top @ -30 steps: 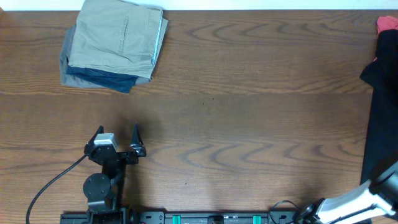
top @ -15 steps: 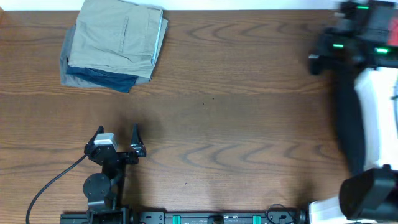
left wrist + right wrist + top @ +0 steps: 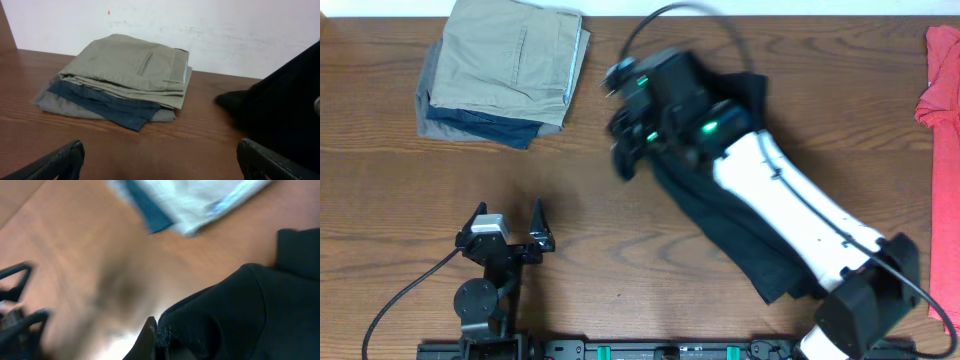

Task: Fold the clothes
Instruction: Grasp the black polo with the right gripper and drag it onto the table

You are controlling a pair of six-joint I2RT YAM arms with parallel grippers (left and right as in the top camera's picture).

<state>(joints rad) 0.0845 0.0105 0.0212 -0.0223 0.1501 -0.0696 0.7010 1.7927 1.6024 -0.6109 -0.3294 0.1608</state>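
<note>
The clothes, a black shirt [image 3: 745,245], hangs bunched under my right arm and trails across the middle of the table toward the front right. My right gripper [image 3: 625,155] is blurred with motion. In the right wrist view that gripper [image 3: 156,332] is shut on a fold of the black shirt [image 3: 240,305]. My left gripper [image 3: 510,222] rests at the front left, well apart from the fabric, open and holding nothing. The left wrist view shows its fingers [image 3: 60,162] spread wide over bare wood, with the black shirt [image 3: 285,110] at the right edge.
A folded khaki and blue-grey pile [image 3: 505,70] lies at the back left and also shows in the upper left of the left wrist view [image 3: 125,75]. A red garment [image 3: 942,90] lies along the right edge. The wooden table [image 3: 620,250] lies bare between the grippers.
My right arm has swung from the far right edge to the middle of the table, dragging the black shirt with it. The red garment now lies uncovered. The left arm has not moved.
</note>
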